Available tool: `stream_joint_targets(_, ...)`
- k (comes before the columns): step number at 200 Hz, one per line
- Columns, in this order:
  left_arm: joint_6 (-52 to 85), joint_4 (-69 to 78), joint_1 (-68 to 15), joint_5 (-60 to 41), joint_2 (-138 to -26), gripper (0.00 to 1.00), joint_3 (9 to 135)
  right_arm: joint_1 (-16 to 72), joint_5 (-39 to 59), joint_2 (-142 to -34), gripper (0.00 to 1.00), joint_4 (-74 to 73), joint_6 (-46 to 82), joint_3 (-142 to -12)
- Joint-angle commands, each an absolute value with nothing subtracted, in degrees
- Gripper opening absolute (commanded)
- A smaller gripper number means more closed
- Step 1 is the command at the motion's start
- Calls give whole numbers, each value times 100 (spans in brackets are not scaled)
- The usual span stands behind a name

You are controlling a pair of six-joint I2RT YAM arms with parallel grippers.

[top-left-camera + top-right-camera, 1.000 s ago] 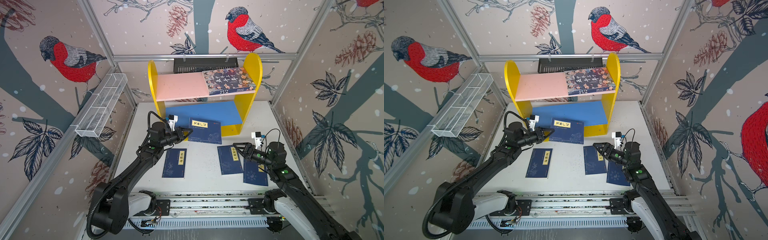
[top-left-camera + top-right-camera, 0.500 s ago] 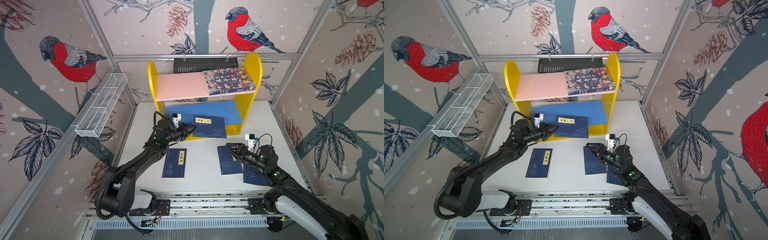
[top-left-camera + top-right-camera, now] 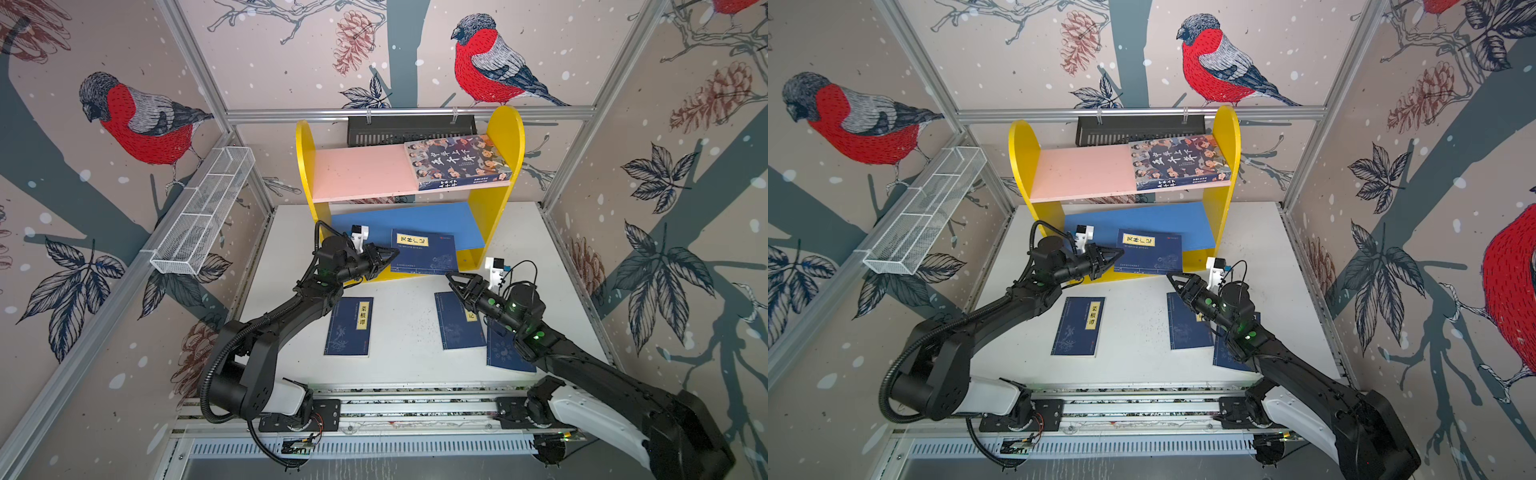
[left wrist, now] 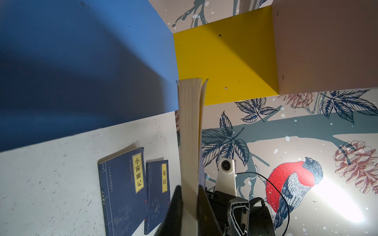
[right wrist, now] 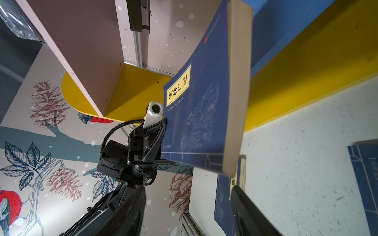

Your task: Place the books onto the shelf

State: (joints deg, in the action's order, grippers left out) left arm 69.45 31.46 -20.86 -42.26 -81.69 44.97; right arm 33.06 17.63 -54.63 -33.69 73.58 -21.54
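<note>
Left wrist view: the left gripper (image 4: 189, 196) pinches a navy book (image 4: 190, 122) by one edge, over the near lip of the blue board (image 4: 81, 51) of the shelf (image 3: 305, 166); the right gripper (image 3: 455, 279) gapes wide, empty. Held so thinly, the book could slip out — or bump the yellow side panel (image 4: 225, 57); whether its underside touches the board is hidden.

My right arm (image 3: 582, 365) covers much of the rightmost book (image 3: 505, 353) and half its neighbour's (image 3: 457, 328) label (image 3: 471, 314) in both top views; the right wrist view crops a book (image 5: 366, 179).
</note>
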Motion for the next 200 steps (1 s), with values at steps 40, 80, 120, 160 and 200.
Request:
stream_joint_targets(40,7240,3914,-2197,-4298,-8280,0,4597,3340,1562,-6091,58,-4140,7515,-2390)
stream_joint_targets(80,7407,4047,-2241,-4289,-8391,0,4640,3357,1308,-6308,48,-4184,7524,-2483)
stream_joint_targets(120,7576,4209,-2332,-4469,-8612,0,4806,3333,1075,-6320,36,-4175,7516,-2531)
stream_joint_targets(160,7657,4295,-2412,-4438,-8718,0,4799,3174,1006,-6246,19,-3869,7365,-2614)
stream_joint_targets(200,7668,4334,-2426,-4422,-8771,6,4721,2882,1169,-6247,11,-3762,7269,-2646)
